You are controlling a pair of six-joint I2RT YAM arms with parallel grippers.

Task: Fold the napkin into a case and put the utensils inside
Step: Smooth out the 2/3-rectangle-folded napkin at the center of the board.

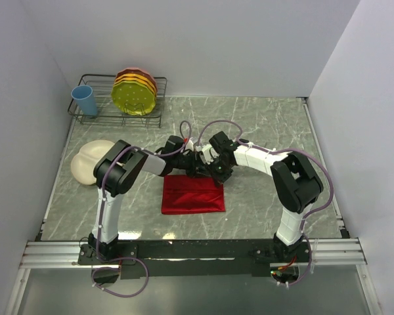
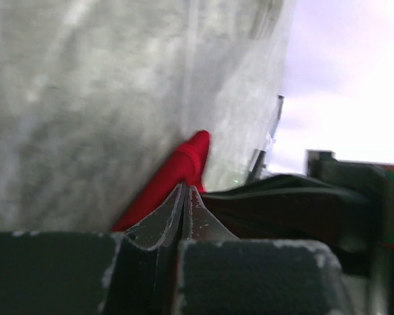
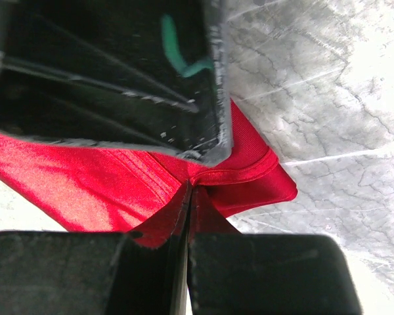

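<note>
**A:** Red cloth first. Where is it?

**B:** The napkin (image 1: 192,197) lies flat on the grey marbled table (image 1: 269,125) as a folded rectangle. Going from its left, a cream plate (image 1: 85,164) sits well to the left of the napkin, not touching it.

**A:** And the grippers?

**B:** The left gripper (image 2: 184,197) is at the napkin's far edge. Its jaws are pressed together, and a red ridge of cloth runs right into the tips, so I read it as pinching the napkin. The right gripper (image 3: 187,197) is just beside it on the same far edge. It is clenched on a bunched bit of red, and the satin puckers where the jaws meet.

**A:** Which step is that?

**B:** Folding, I'd judge. Both grippers have hold of the far edge, and no pocket shows yet. I can't find the utensils in any view, so nothing suggests they have gone in.

**A:** What does the next move call for?

**B:** Probably opening the right gripper first and shifting it right along the far edge, with the left opening soon after. The arms would need to let go gently, since shiny cloth can slip or skew. The two grippers are also crowded close, so they need care not to knock each other.
</note>
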